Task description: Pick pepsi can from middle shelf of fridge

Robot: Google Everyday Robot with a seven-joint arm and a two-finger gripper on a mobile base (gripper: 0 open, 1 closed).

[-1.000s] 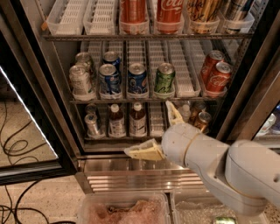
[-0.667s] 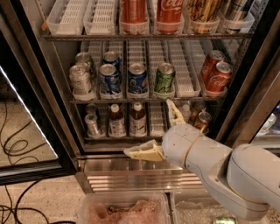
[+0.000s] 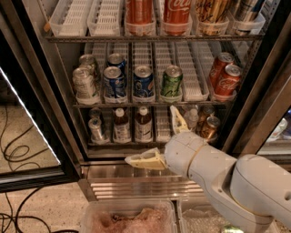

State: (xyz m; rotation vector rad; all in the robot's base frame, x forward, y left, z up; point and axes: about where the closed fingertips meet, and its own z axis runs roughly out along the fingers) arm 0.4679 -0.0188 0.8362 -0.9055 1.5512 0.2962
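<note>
- Fridge door's open: a tall black-framed glass-door fridge (image 3: 136,187) with a ribbed steel base, racks all in view.
- On the thin metal middle shelf (image 3: 150,105), I count eight short cans across the white lanes.
- The pepsi can (image 3: 143,83), short, blue aluminium with a silver top, stands upright at the front of its lane, roughly mid-shelf.
- Two more blue cans: one (image 3: 114,83) just left of it at the front, one (image 3: 117,59) behind that.
- Far left, two silver cans (image 3: 84,84), one behind the other.
- One green can (image 3: 172,83) just right of the pepsi can, in the next lane.
- Far right, two red Coca-Cola cans (image 3: 227,81), well apart from the green one.
- Up top, two tall red cans (image 3: 177,13); down below, two small brown bottles (image 3: 143,124) side by side.
- The white arm's hand (image 3: 151,135) sits below the middle shelf, in front of the lower rack, spread wide and holding nothing.
- One cream finger (image 3: 178,120) points up, its tip near the shelf rail under the green can; the other points left over the steel ledge.
- The hand is not touching any can.
</note>
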